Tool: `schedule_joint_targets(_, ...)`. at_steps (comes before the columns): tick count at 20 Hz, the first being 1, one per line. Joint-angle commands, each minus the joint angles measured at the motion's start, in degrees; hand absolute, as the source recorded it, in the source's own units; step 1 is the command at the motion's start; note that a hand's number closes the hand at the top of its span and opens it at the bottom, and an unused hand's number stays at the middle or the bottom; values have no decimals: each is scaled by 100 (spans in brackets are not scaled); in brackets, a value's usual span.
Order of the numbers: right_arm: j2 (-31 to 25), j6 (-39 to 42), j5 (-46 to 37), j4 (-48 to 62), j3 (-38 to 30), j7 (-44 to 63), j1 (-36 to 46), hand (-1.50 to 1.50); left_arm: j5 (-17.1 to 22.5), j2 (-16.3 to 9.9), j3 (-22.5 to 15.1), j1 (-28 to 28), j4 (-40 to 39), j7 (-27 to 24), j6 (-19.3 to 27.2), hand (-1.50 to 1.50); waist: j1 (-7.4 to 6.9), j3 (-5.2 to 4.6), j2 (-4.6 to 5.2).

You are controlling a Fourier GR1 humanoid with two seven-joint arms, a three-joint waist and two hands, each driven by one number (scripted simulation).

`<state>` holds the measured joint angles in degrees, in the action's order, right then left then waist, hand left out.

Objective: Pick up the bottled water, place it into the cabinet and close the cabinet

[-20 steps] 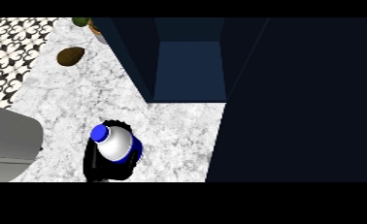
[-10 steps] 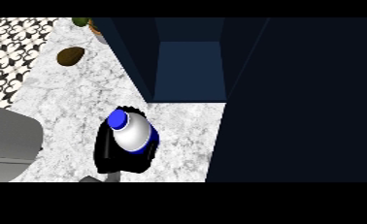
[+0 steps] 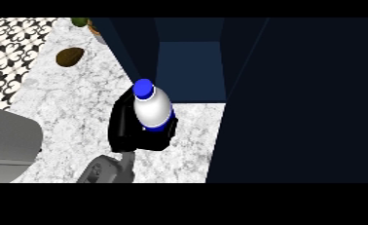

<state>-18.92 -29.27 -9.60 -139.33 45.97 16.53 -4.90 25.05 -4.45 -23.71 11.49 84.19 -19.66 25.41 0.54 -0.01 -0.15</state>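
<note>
A black hand [image 3: 133, 131] sits at lower centre of the frame, its fingers curled round a water bottle [image 3: 152, 108]. The bottle has a white body and a blue cap [image 3: 144, 88], and the cap points toward the top of the frame. A grey forearm [image 3: 108, 169] runs from the hand down to the lower edge. By its place in the frame it looks like the left arm, though that is not certain from this one view. The other hand does not show.

The bottle is held over the white marbled counter [image 3: 64, 102], just in front of the open cabinet [image 3: 188, 68] at upper centre. The cabinet's inside is dark blue, and nothing can be made out in it. The cap reaches close to the cabinet's lower front edge, and the bottle is not inside. A dark panel [image 3: 295, 102], probably the cabinet's door, fills the right side of the frame.

At upper left a brown oval thing [image 3: 69, 56] lies on the counter. Above it, at the top edge, a green thing [image 3: 80, 22] shows only in part. A patterned black-and-white floor [image 3: 18, 48] runs along the left edge. A grey shape [image 3: 16, 141] sits at lower left.
</note>
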Motion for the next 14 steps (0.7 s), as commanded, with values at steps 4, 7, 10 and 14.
schedule_joint_targets(4,-647,15,-386,-1062,116,-64,-699,-150,-384,306,338,1135,-328,537,602,150,71,4,-13)
schedule_joint_targets(7,-337,-15,-364,-853,179,20,-543,-150,-441,320,502,1209,-807,327,260,150,19,0,5)
schedule_joint_targets(10,-551,36,-196,-1073,31,64,-552,-150,-583,176,685,1887,-1092,766,709,150,48,1,2)
schedule_joint_targets(14,-428,55,-90,-891,-63,-97,-471,-150,-757,441,653,2439,-1892,632,819,150,49,0,15)
